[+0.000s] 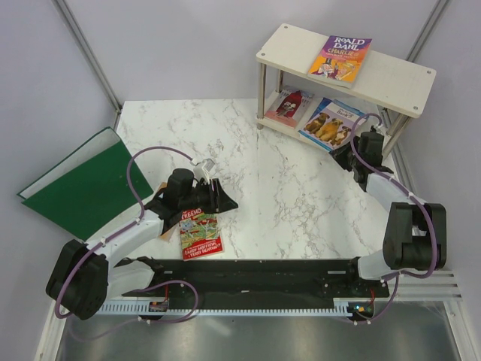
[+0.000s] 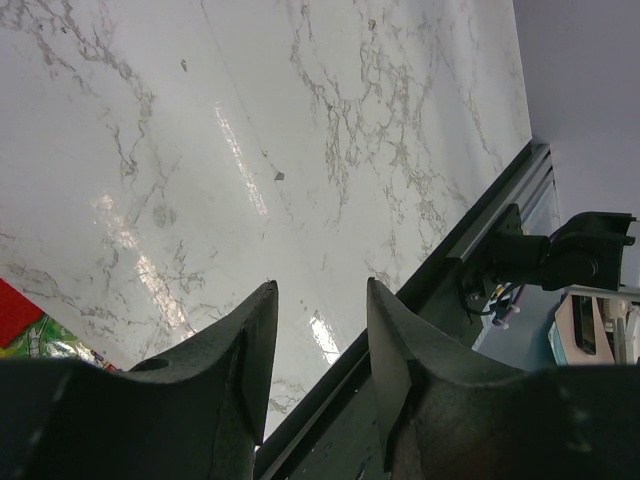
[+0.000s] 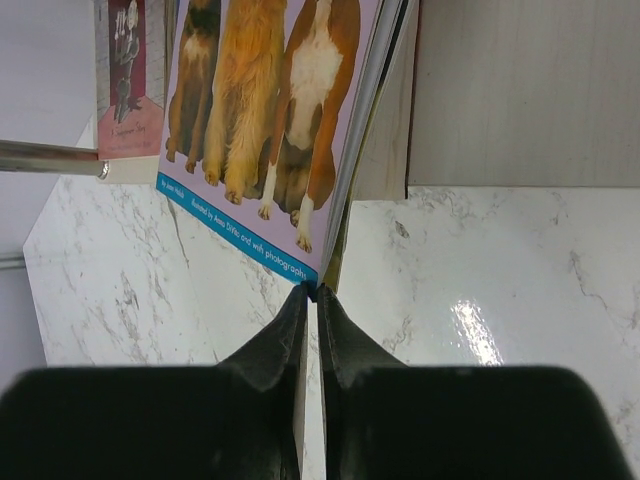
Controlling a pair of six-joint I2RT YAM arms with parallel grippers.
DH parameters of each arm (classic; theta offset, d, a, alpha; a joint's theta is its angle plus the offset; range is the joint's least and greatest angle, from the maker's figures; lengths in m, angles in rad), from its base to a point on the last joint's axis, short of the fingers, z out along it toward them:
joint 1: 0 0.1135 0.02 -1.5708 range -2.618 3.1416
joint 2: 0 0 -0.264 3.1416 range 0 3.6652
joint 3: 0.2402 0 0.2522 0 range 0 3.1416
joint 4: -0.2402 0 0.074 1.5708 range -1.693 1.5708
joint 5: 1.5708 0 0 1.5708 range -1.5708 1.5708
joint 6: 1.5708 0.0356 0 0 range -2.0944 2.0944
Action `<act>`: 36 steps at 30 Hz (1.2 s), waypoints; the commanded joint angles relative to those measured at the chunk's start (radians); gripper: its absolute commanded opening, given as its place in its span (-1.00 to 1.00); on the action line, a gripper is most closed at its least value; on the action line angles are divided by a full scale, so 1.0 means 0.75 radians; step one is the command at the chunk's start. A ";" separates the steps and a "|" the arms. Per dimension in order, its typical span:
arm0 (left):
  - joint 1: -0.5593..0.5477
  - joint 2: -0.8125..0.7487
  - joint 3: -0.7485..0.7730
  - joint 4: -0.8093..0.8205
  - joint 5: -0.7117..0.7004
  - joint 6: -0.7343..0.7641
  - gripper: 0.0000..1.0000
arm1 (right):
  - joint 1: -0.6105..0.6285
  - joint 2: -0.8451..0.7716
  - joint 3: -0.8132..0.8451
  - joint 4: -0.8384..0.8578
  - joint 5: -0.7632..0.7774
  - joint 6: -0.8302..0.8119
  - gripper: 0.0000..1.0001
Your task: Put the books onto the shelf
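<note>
The shelf (image 1: 289, 43) stands at the back right, with a purple-yellow Roald Dahl book (image 1: 340, 60) on its top board. The lower board carries a red figure cover book (image 1: 289, 107) and a dogs cover book (image 1: 328, 124) that overhangs the front edge. My right gripper (image 3: 310, 292) is shut on the near corner of the dogs cover book (image 3: 270, 110), just in front of the shelf (image 3: 385, 160). My left gripper (image 2: 320, 290) is open with nothing between its fingers, above the marble near a red-green Treehouse book (image 1: 199, 233).
A large green folder (image 1: 90, 184) lies open off the table's left edge. A silver shelf leg (image 3: 50, 158) runs left of the dogs cover book, near the red figure cover book (image 3: 125, 70). The black rail (image 1: 255, 271) spans the near edge.
</note>
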 commanded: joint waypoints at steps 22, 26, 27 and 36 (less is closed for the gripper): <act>-0.026 0.033 -0.011 0.063 0.011 -0.024 -0.07 | -0.009 -0.036 0.094 -0.072 0.273 -0.072 0.18; -0.028 0.033 -0.011 0.063 0.009 -0.022 -0.07 | -0.013 0.023 0.145 -0.078 0.342 -0.086 0.17; -0.028 0.035 -0.011 0.063 0.009 -0.024 -0.07 | -0.013 0.023 0.149 -0.074 0.359 -0.086 0.16; -0.032 0.050 -0.013 0.071 0.011 -0.024 -0.07 | -0.015 0.027 0.147 0.005 0.467 -0.088 0.10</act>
